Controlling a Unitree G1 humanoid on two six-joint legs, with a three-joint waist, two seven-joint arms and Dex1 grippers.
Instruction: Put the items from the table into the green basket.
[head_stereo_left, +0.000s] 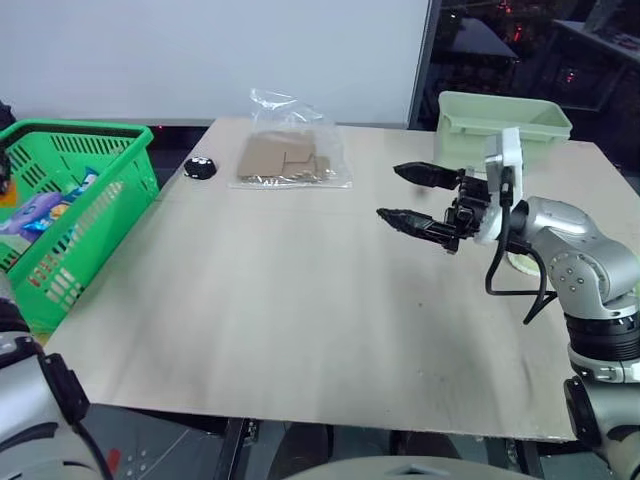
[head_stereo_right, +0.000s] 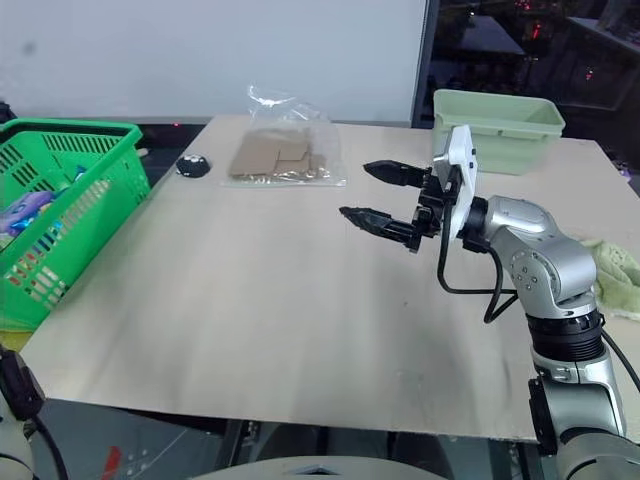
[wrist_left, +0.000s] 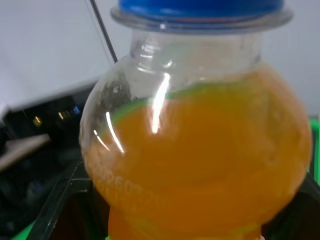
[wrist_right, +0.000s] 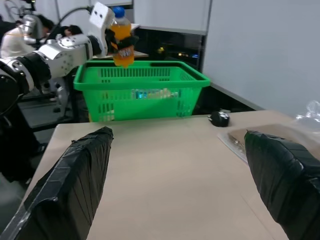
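My left gripper (wrist_right: 121, 44) is shut on a small orange soda bottle (wrist_right: 120, 31) with a blue cap and holds it upright just above the rim of the green basket (wrist_right: 140, 89). In the left wrist view the bottle (wrist_left: 200, 150) is seen close up. The basket (head_stereo_left: 72, 195) stands at the table's (head_stereo_left: 260, 310) left edge, with colourful packets (head_stereo_left: 42, 212) inside it. Above the right half of the table my right gripper (head_stereo_left: 389, 192) hangs open and empty, pointing left toward the basket.
A clear plastic bag of brown card pieces (head_stereo_left: 290, 155) lies at the table's far middle, with a small black round object (head_stereo_left: 200, 168) to its left. A pale green tub (head_stereo_left: 500, 125) stands at the far right corner. A crumpled cloth (head_stereo_right: 612, 268) lies by the right edge.
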